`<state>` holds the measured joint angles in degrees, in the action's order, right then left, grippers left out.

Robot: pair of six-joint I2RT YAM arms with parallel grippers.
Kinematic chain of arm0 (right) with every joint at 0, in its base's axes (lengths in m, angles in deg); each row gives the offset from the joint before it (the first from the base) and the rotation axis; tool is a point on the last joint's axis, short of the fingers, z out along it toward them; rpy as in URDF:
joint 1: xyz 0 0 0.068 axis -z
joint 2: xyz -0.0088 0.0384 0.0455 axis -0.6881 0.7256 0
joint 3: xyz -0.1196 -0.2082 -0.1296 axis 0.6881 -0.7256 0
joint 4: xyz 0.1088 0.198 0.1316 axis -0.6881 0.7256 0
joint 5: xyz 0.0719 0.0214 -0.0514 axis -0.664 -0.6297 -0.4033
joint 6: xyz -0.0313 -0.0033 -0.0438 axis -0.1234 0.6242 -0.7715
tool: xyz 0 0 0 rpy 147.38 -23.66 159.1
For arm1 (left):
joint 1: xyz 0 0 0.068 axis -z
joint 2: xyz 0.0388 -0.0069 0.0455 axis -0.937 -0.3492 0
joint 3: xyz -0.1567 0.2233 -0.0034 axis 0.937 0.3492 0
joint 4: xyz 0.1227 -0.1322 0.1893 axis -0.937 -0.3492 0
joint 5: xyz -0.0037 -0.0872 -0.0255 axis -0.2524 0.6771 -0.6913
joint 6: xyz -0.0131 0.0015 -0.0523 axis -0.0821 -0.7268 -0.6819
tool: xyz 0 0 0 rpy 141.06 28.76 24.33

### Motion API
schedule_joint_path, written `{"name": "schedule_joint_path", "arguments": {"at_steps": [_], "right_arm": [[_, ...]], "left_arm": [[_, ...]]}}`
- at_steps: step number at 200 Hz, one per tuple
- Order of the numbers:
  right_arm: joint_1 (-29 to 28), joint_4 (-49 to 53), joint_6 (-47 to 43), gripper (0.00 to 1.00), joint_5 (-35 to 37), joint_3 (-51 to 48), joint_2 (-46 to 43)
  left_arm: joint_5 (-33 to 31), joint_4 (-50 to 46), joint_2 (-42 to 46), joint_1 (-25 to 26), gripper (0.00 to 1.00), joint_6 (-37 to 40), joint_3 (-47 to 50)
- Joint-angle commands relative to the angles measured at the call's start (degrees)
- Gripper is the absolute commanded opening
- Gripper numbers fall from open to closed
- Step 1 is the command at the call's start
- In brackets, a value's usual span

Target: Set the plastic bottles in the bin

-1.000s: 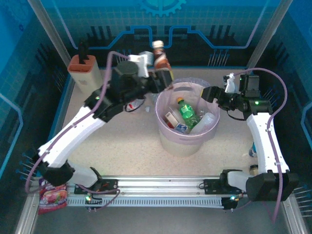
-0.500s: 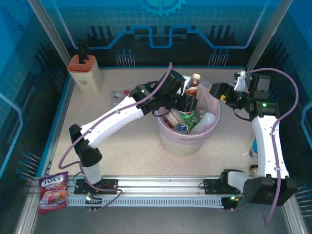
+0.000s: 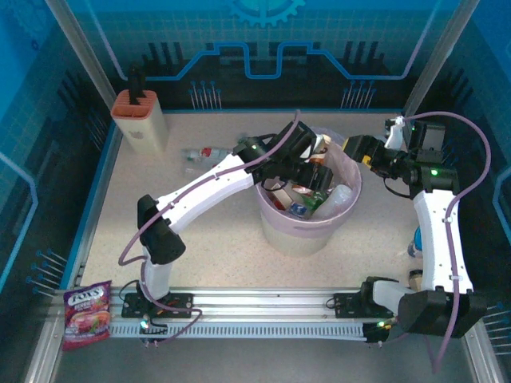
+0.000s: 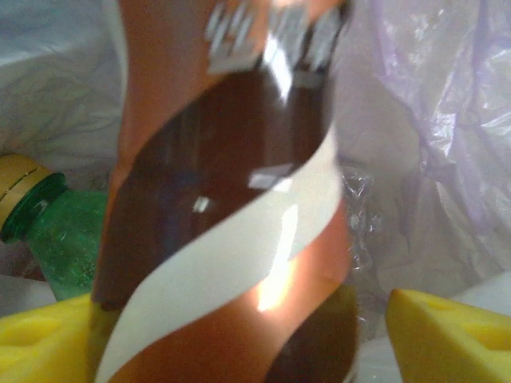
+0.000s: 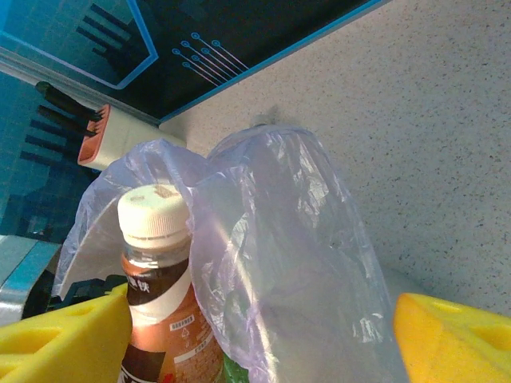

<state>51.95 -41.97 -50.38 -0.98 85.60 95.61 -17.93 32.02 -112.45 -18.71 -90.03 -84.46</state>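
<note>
Top external first: the left gripper (image 3: 314, 171) is dipped right into the mouth of the bin (image 3: 307, 235). That makes sense to me, since letting go low inside the pink liner (image 3: 270, 199) means nothing bounces out. Meanwhile the right gripper (image 3: 354, 148) hangs just beside the far-right rim with its fingers spread and nothing in them, parked out of the way I'd guess. One clear bottle (image 3: 204, 155) lies on the table (image 3: 200, 239) left of the bin, near the knife block (image 3: 142, 120), so the job isn't finished.

Left wrist: an amber bottle (image 4: 223, 199) with a swirly cream label stands between the yellow pads (image 4: 447, 335). There's a visible gap on the right-hand side, so the jaws are apart, not clamped on it. It's blurry, and I can't tell if it leans on the other pad. A green bottle (image 4: 56, 231) lies in the bin behind it.

Right wrist: same amber bottle, white cap up, upright against the liner inside the bin, seen between wide-spread pads.
</note>
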Motion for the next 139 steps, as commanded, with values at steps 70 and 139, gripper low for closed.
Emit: {"name": "schedule_joint_path", "arguments": {"at_steps": [70,139], "right_arm": [[0.84,0.08,-1.05,0.86,-2.06,1.79,-0.12],[0.85,0.96,-1.57,0.86,-1.82,2.54,-0.12]], "left_arm": [[-1.97,0.67,8.62,0.30,0.90,3.27,-1.26],[-3.41,2.87,19.61,-4.44,0.82,0.85,5.56]]}}
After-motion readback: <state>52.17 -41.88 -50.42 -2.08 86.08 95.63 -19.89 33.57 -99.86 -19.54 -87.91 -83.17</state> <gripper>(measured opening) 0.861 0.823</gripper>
